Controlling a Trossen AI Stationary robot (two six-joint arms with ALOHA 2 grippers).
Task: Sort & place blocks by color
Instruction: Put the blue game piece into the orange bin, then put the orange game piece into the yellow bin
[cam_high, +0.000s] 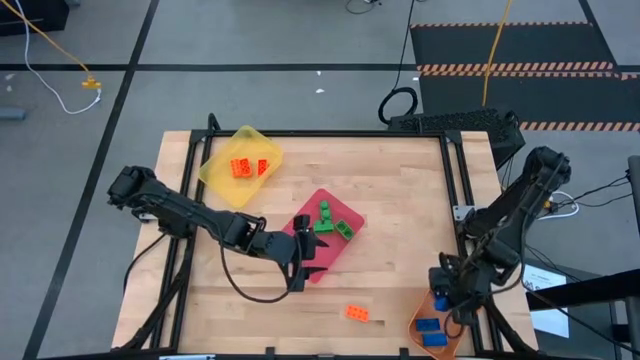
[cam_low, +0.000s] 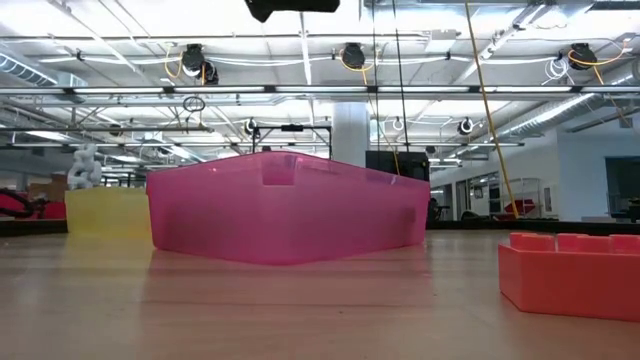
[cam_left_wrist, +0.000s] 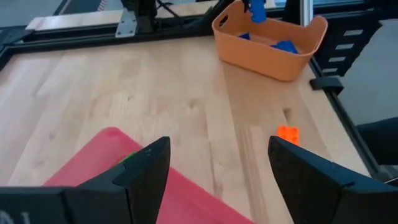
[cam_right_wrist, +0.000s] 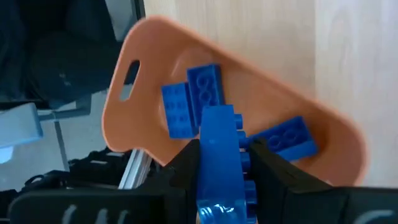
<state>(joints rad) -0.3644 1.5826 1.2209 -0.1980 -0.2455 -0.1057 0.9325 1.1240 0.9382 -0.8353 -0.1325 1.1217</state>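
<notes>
blue block (cam_right_wrist: 219, 158) gripped by right gripper (cam_right_wrist: 221, 168) above orange tray (cam_right_wrist: 155, 81).

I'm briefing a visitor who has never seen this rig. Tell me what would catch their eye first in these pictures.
First, the three bright trays: the yellow tray at the table's far left holding orange blocks, the pink-red tray mid-table with green blocks, and the orange tray at the near right corner with blue ones. Next, the right gripper clamps a blue block above that orange tray. A lone orange block lies on bare wood near the front edge.
</notes>
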